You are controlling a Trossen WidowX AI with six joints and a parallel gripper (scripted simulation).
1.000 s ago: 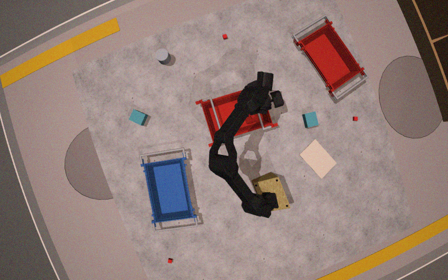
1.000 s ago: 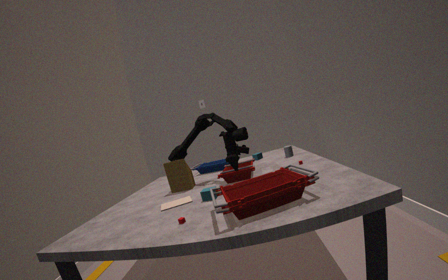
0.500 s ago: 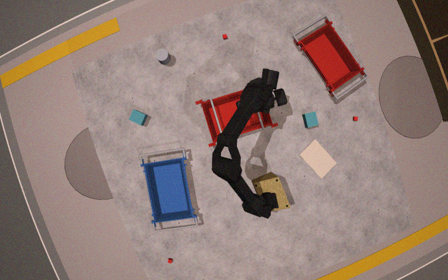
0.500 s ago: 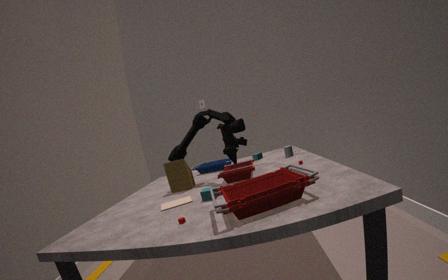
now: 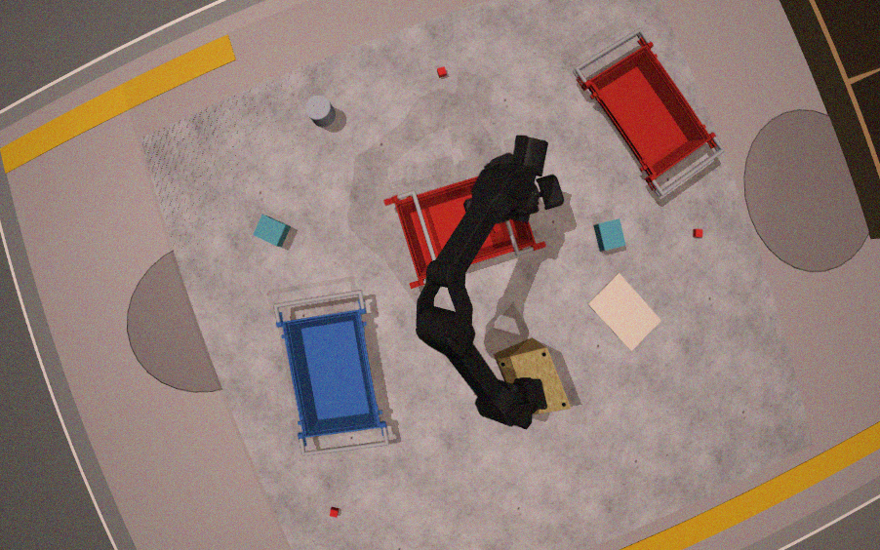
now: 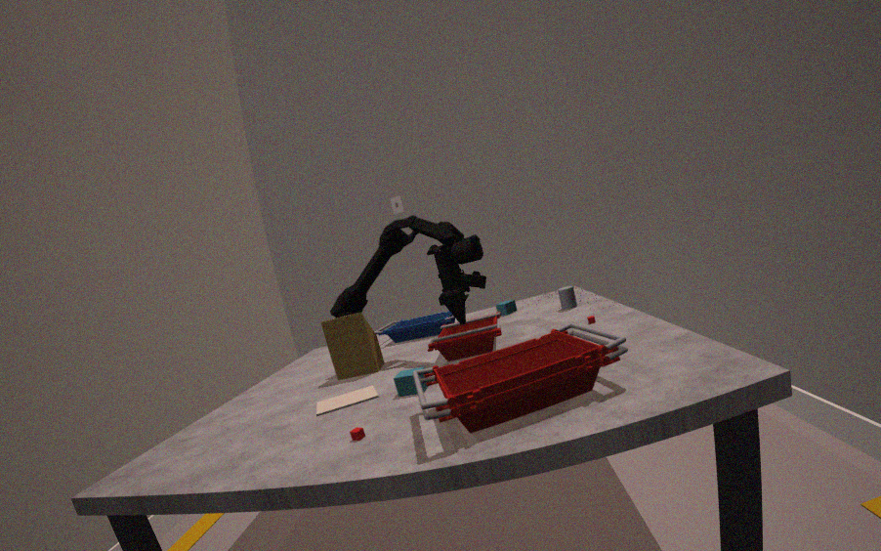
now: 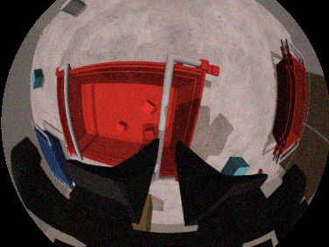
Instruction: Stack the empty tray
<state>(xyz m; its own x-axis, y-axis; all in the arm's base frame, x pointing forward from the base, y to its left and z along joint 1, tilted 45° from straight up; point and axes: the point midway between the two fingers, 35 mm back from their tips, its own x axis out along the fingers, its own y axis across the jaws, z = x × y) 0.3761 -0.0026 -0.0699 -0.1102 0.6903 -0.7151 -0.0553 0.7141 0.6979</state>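
Seen from the top, a black arm reaches from a tan pedestal over the loaded red tray at center. The left bar and the right bar lie across its top. A second red tray stands at far right, a blue tray at near left, both with bars swung outward.

In the exterior view, the gripper points down at the loaded tray, its tips close to the rim. The second red tray fills the near right, while the blue tray sits beyond, farther left. A cream plate lies flat at near left.

The wrist view shows small red blocks on the loaded tray's floor. The right bar passes between the gripper's fingertips, which stand slightly apart, released rather than clenched; whether the left-hand fingertip touches the bar cannot be told.
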